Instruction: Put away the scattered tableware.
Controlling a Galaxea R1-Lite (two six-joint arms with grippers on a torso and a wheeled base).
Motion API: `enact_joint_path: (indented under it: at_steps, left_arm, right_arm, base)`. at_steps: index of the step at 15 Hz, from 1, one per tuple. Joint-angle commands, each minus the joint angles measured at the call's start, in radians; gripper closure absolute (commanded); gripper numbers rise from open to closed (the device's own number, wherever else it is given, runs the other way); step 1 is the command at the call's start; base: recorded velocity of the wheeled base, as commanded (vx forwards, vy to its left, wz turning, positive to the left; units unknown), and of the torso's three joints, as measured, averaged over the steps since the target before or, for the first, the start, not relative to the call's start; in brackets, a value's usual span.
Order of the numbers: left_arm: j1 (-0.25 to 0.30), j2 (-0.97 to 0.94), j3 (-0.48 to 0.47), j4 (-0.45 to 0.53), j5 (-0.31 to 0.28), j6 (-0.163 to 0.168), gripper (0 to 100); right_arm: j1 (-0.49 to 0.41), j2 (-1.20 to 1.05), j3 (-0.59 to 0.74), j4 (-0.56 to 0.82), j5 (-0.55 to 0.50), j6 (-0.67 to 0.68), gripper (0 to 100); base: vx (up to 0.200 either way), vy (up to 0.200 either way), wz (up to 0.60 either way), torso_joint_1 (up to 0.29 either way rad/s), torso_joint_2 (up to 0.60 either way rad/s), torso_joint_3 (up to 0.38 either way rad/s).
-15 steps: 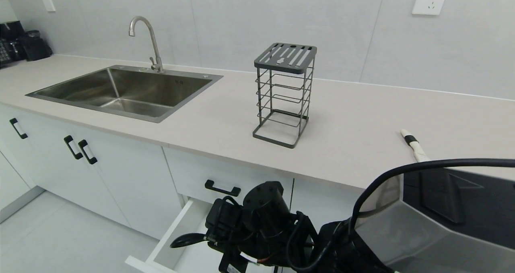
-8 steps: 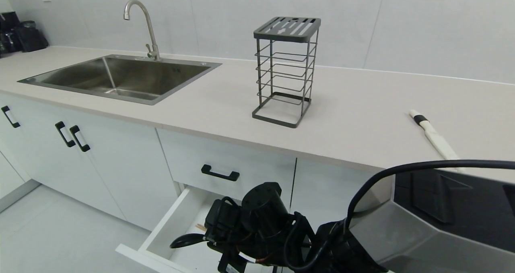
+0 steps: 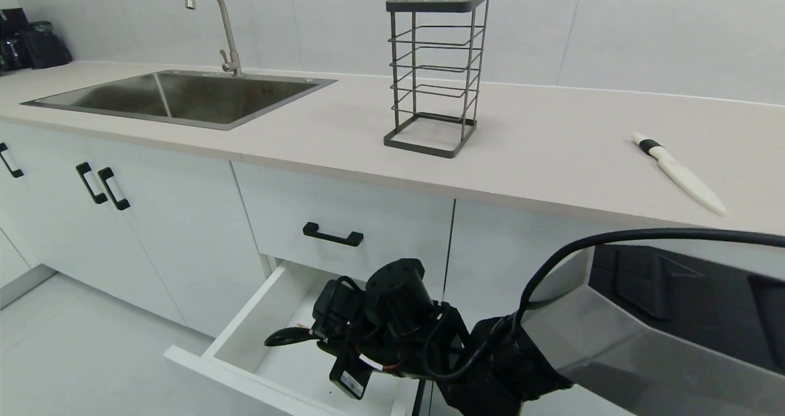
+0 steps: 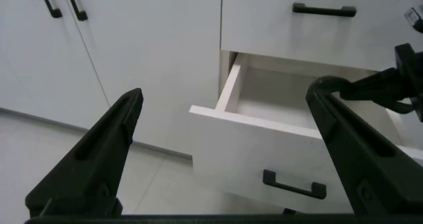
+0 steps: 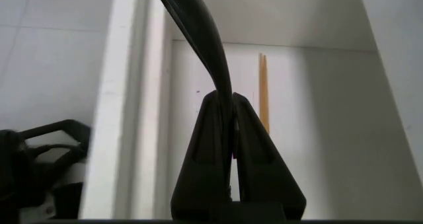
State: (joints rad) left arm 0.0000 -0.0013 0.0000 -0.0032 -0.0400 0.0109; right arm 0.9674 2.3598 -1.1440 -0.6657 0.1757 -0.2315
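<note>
My right gripper (image 3: pixel 320 333) is shut on the handle of a black spoon (image 3: pixel 287 337), which it holds over the open white drawer (image 3: pixel 244 319) under the counter. In the right wrist view the fingers (image 5: pixel 213 128) pinch the spoon (image 5: pixel 198 32) above the drawer floor (image 5: pixel 324 151), where a pair of wooden chopsticks (image 5: pixel 263 92) lies. My left gripper (image 4: pixel 225 95) hangs open in front of the drawer (image 4: pixel 251 128), nothing between its fingers. A white knife with a black band (image 3: pixel 677 173) lies on the counter at the right.
A dark wire rack (image 3: pixel 435 66) stands mid-counter, with a steel sink (image 3: pixel 178 97) and faucet (image 3: pixel 211 17) to the left. A shut drawer with a black handle (image 3: pixel 332 237) sits above the open one, and cabinet doors (image 3: pixel 101 186) lie to the left.
The whole head picture has shifted: the counter sits higher and more of the open drawer shows, so the camera moved. My right gripper still holds the spoon over the drawer.
</note>
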Motion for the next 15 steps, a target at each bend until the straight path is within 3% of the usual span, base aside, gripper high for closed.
enact_joint_path:
  at_steps: [1,7,15]
  left_arm:
    - [0.0,0.001,0.0,-0.001,0.0,0.0,0]
    - [0.0,0.001,0.0,-0.001,0.0,0.0,0]
    - [0.0,0.001,0.0,-0.001,0.0,0.0,0]
  right_arm:
    - [-0.009,0.072,-0.085,0.006,-0.018,0.0,100]
    - [-0.018,0.157,-0.23,0.035,-0.028,-0.002,100]
    - [-0.018,0.217,-0.286,0.035,-0.028,0.006,100]
  base:
    - [0.0,0.0,0.0,-0.144,0.26,0.129]
    - [0.0,0.0,0.0,-0.025,0.16,0.044]
    - [0.0,0.0,0.0,0.0,0.0,0.0]
